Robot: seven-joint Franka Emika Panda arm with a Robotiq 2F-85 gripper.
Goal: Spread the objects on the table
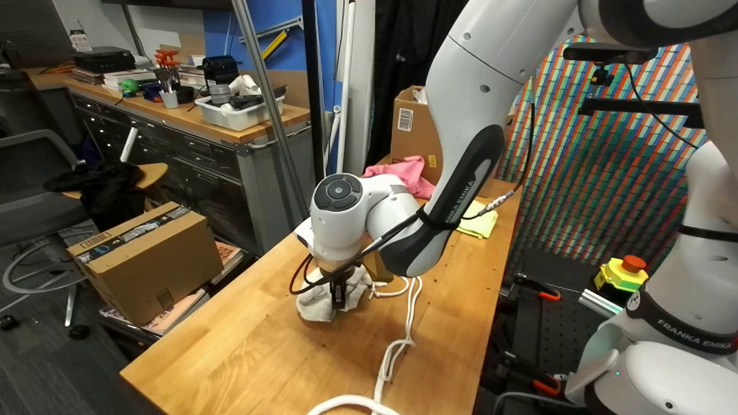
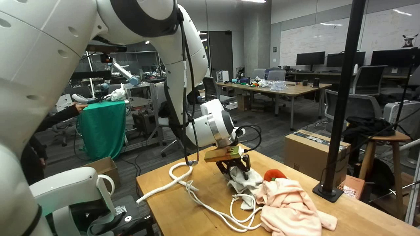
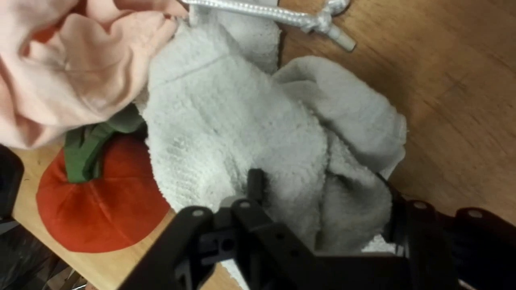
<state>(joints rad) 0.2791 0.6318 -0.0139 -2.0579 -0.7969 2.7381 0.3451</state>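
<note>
1. The whitish rag (image 3: 234, 112) lies crumpled on the wooden table (image 1: 248, 346). The gripper (image 3: 321, 190) is right at it, a finger on either side of its bunched folds; the jaws stand partway apart, and whether they pinch the fabric I cannot tell.
2. Touching the rag are the pale pink cloth (image 2: 288, 206), heaped against it, and the white cord (image 3: 262, 12), whose knotted end crosses part of it.
3. Just beside the rag, by the pink cloth, sits the red ball (image 3: 109, 201) with a dark green piece (image 3: 82, 161) on top.
4. Farther from the rag, behind the arm (image 1: 467, 173) in an exterior view, the yellow-green cloth (image 1: 478, 225) lies near the long edge by the robot's base.
5. Bare wood stretches from the rag to the nearer short edge, the cord running across it; away from the base, a narrower strip reaches the other long edge.
6. Well apart from the rag, a black post (image 2: 345, 82) stands on that edge, and a labelled cardboard box (image 1: 415, 132) at the far end.
</note>
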